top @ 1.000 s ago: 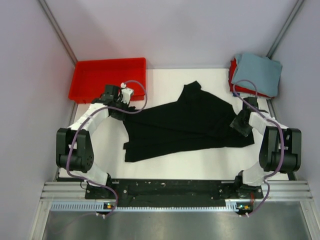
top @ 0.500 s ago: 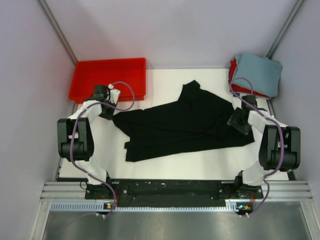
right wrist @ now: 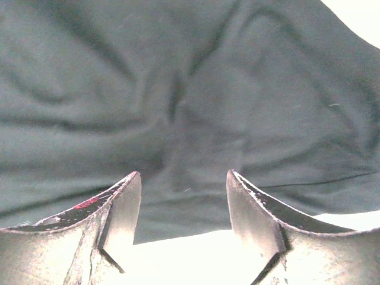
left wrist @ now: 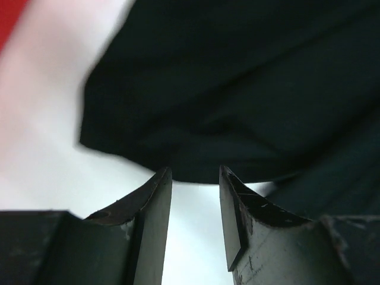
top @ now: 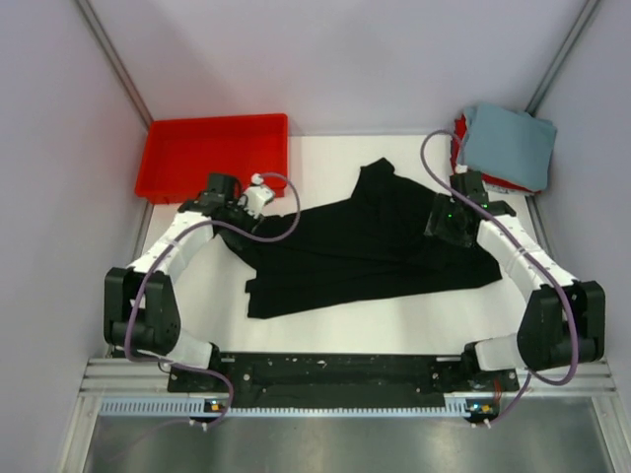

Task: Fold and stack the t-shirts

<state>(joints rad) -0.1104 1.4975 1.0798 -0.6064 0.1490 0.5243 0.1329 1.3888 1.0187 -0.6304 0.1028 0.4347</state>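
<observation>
Starting at the left, a red tray [top: 158, 163] sits at the far corner of the white surface [top: 335, 320], with nothing visible inside it. Just beside it the left pincer [left wrist: 195, 178] hangs low at the left edge of the black t-shirt [top: 365, 246]. Its fingers [left wrist: 151, 219] stand a little apart with only bare surface between them, so it is released and grips nothing, and the cloth's edge lies just past the tips.

The black t-shirt lies spread across the middle of the surface, rumpled and uneven, with one part trailing toward the far side. No clean fold shows in it, so I judge its folding barely begun.

Further right, the right pincer [right wrist: 184, 178] hovers over the shirt's right portion with its fingers wide apart. It too is released, with wrinkled black cloth below it and none between the fingers.

At the far right corner a grey-blue t-shirt [top: 508, 143] rests folded on top of a red t-shirt [top: 461, 133], which looks like the finished part of the stack. What is left, as I judge it, is to flatten the black shirt, fold it square and carry it onto that stack.
</observation>
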